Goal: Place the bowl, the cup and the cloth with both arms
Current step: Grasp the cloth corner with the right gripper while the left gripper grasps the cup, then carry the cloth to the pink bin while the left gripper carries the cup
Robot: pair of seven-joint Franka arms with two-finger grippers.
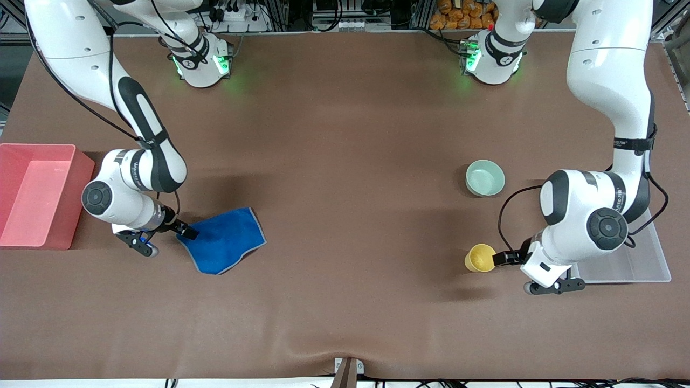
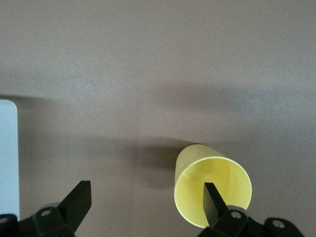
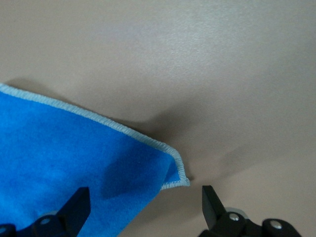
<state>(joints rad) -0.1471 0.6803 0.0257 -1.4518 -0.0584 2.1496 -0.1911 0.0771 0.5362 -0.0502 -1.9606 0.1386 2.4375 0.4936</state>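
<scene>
Left pincer [image 1: 498, 258], released, hovers above the yellow cup's [image 1: 480, 257] rim at its nine o'clock; right pincer [image 1: 190, 233], released, brackets the blue cloth's [image 1: 226, 241] corner at its three o'clock

One bowl [image 1: 485, 178], one cup [image 1: 480, 257], one cloth [image 1: 226, 240]. One red bin [image 1: 38, 194], one clear tray [image 1: 628, 264]. Two arms.

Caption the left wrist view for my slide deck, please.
Open left gripper hovers above the yellow cup on the brown table.
</scene>
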